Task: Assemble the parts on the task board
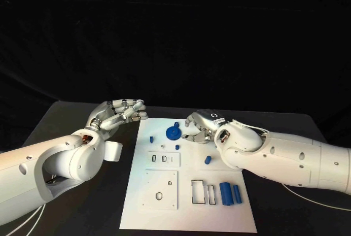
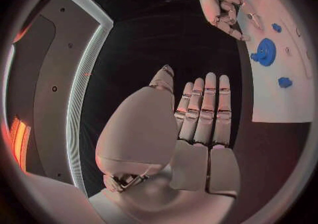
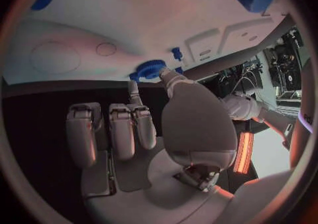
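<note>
The blue gear (image 1: 174, 132) sits flat on the far end of the task board (image 1: 187, 215), a small blue peg (image 1: 152, 139) just to its left and another small piece (image 1: 178, 144) just on its near side. From the gear, the right hand (image 1: 205, 125) lies immediately to the right, apart from it; its fingertips (image 3: 174, 78) reach toward the gear's rim, w/ thumb and a finger extended that way and the other fingers folded. It holds nothing that I can see, fingers apart. But the coming move is a draw back rightward of the right hand, away from the gear.

The left hand (image 1: 123, 113) is off the board, over the black table (image 1: 80, 114) beyond the board's far-left corner, further from the gear. Fingers straight and pressed side by side, holding nothing.

Two blue cylinders (image 1: 230, 193) lie near the board's near end, long axes running near-to-far, well apart from the gear.
</note>
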